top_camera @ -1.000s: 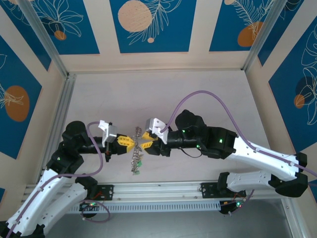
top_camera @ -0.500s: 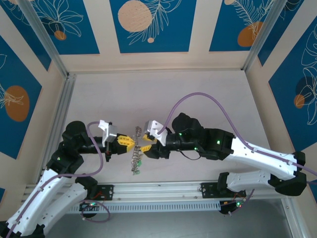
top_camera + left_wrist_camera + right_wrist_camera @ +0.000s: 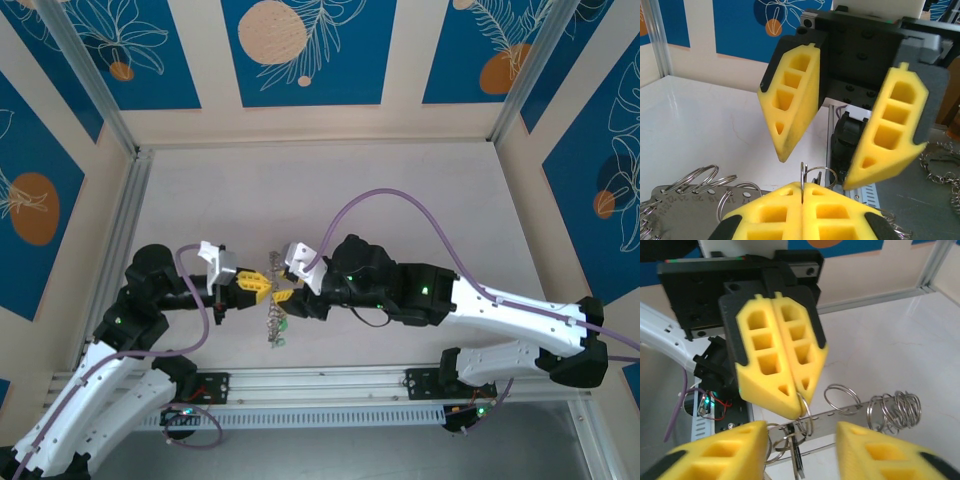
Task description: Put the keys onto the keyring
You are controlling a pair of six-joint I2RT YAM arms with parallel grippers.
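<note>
The right end effector (image 3: 815, 172) is sitting farther left in the top view than a second ago, with its jaws apart on either side of the left end effector (image 3: 802, 189). The left one is clenching the keyring (image 3: 806, 417) wire at mid-frame. Numerals stamped on the grey plate (image 3: 690, 195) are showing small but readable.

Yellow foam fingers (image 3: 790, 95), white-black arms (image 3: 510, 315)
</note>
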